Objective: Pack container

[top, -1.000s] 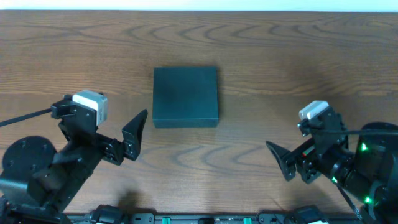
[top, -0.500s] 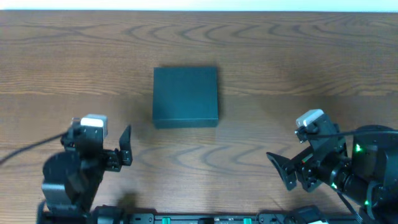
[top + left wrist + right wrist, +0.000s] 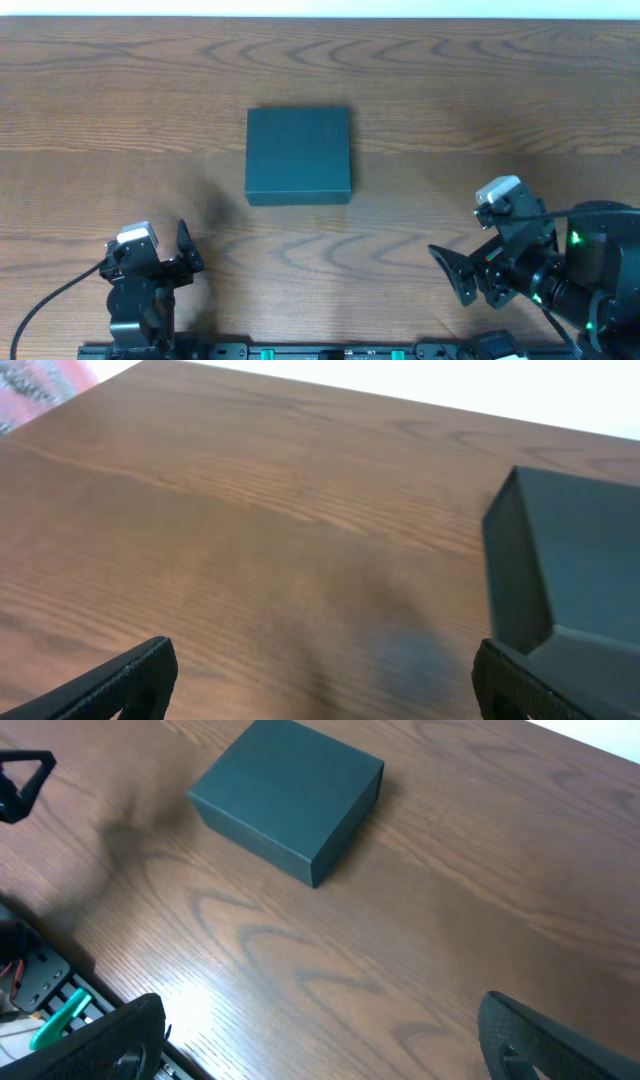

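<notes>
The dark box (image 3: 298,155) sits shut in the middle of the table (image 3: 480,90), with nothing beside it. The left claw (image 3: 186,250) and the right claw (image 3: 455,272) both stand wide open and empty at the near edge, well apart from the box. It looks to me like parking. Best to keep both arms low and clear, so nothing nudges the lid.

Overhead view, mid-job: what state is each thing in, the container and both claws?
container: lid shut, lying flat, nothing touching it.
left claw: open, empty, apart from the container.
right claw: open, empty, apart from the container.
</notes>
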`<move>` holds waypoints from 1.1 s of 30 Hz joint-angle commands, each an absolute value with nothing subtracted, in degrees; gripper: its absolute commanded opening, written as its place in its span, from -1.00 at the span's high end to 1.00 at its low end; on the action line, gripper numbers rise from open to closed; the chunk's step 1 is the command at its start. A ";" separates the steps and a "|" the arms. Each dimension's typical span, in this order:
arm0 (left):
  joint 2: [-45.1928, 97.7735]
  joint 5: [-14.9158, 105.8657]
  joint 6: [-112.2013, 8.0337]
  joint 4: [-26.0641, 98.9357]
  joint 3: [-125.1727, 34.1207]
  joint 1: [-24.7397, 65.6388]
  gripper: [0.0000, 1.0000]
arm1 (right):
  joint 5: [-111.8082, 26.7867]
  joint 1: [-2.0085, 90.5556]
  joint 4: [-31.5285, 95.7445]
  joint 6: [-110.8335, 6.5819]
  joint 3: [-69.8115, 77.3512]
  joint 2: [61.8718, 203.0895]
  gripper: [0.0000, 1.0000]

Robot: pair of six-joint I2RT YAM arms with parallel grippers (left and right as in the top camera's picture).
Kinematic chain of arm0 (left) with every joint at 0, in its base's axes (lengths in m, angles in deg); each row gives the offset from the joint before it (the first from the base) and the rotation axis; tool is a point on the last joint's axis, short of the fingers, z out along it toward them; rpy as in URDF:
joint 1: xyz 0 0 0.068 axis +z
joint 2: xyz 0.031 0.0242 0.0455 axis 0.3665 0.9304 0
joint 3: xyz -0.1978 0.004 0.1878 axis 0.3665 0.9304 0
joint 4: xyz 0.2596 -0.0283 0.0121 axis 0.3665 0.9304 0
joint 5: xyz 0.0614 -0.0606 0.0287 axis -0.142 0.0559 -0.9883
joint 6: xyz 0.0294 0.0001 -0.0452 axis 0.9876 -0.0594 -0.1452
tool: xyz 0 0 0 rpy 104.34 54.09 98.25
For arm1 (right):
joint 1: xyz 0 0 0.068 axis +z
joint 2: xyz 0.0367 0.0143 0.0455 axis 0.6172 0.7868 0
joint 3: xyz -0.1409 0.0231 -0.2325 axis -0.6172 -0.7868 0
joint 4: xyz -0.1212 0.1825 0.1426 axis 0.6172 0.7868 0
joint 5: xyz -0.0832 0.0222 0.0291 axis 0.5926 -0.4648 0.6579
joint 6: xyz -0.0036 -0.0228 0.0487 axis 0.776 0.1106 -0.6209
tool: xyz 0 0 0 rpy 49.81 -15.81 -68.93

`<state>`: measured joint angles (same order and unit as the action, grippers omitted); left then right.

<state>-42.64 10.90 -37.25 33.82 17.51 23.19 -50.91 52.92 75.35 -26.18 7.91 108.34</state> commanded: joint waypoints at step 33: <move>-45.15 8.34 -36.23 28.82 26.82 23.39 -0.91 | -50.76 53.42 75.44 -26.84 7.93 108.21 -0.99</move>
<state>-44.73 9.26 -36.82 28.95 25.64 23.21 -50.91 52.92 75.35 -26.18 7.91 108.34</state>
